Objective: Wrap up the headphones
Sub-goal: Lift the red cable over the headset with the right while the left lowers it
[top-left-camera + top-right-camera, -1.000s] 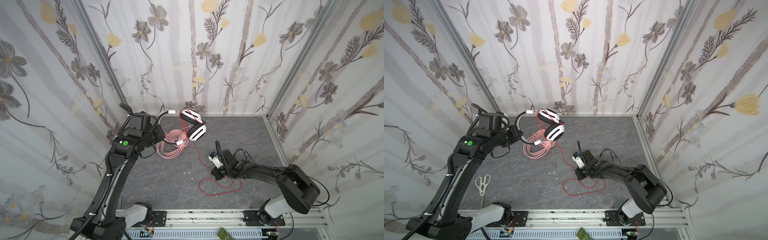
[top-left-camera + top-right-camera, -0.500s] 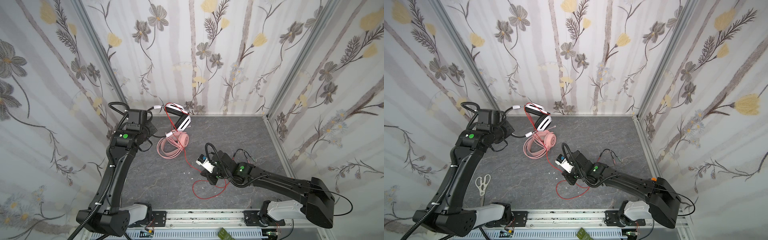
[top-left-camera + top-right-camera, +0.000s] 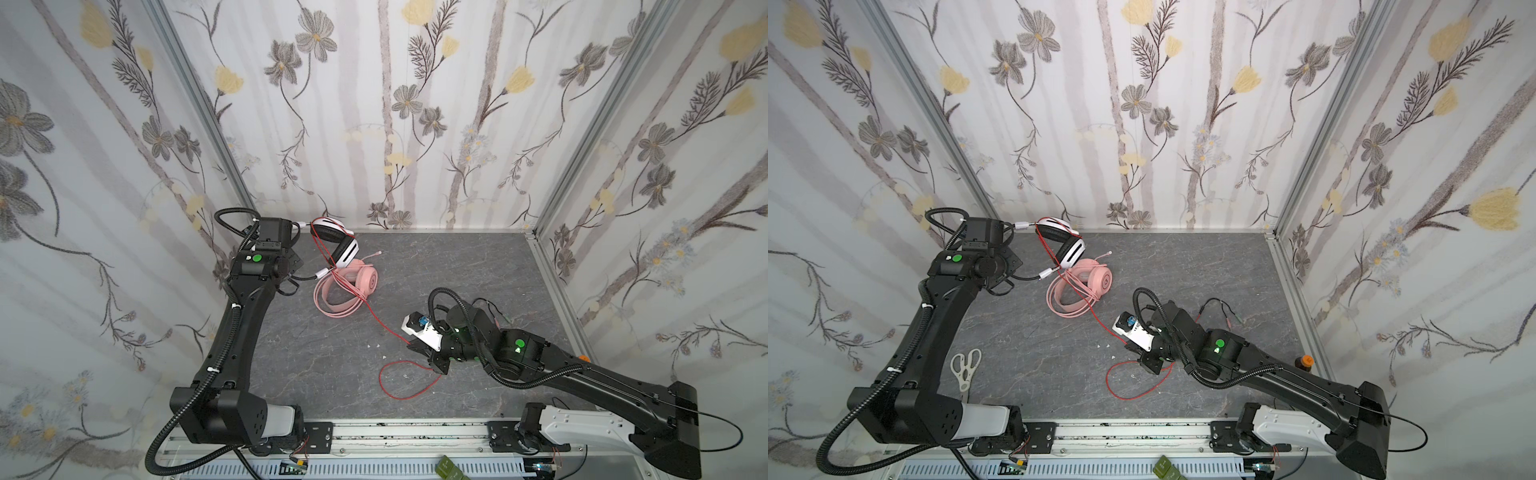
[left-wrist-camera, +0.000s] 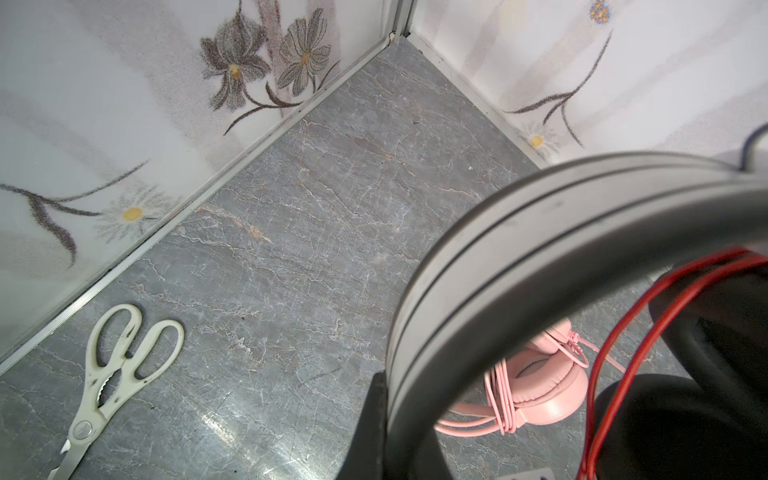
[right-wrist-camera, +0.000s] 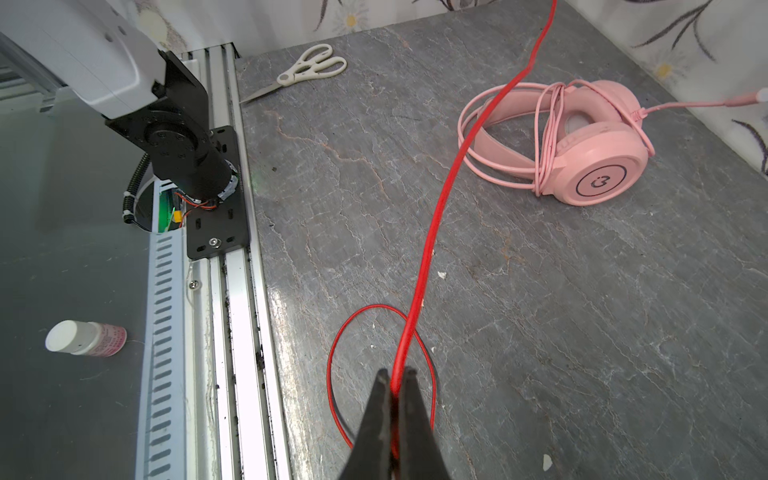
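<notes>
The grey marbled bench carries a slack loop of red cable directly beneath the right pincer. White scraps lie near it. The pink headset and white scissors lie well apart from it.

The white headset has been carried leftward, from over the middle of the surface toward the back left corner. The red cable has been pulled into a straighter line down to the right tool, which has been shifted slightly left. The slack loop has been dragged along.
</notes>
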You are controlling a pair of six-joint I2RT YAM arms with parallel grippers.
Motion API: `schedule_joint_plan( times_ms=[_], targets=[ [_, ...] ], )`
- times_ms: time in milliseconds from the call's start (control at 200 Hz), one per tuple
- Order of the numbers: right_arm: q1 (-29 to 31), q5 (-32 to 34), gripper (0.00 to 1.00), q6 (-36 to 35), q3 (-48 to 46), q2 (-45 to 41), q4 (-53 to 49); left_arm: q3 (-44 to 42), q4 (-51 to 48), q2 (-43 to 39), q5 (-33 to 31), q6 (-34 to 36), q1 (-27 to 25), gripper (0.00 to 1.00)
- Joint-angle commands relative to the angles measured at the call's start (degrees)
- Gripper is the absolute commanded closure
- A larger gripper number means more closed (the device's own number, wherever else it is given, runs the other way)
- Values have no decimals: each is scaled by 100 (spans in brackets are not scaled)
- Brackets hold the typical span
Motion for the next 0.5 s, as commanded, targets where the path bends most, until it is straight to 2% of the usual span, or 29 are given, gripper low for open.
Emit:
schedule_joint_plan(
  times_ms=[0, 245, 495],
  targets=[
    [83, -170, 100, -213, 281, -56, -179, -38, 262, 9, -153, -70, 10, 100],
    [224, 30, 100, -435, 1194, -155, -648, -276, 85, -25, -752, 85, -229, 100],
    [229, 761, 100, -483, 1907, -61, -860, -526, 5, -108, -1589, 538, -1008, 100]
  ],
)
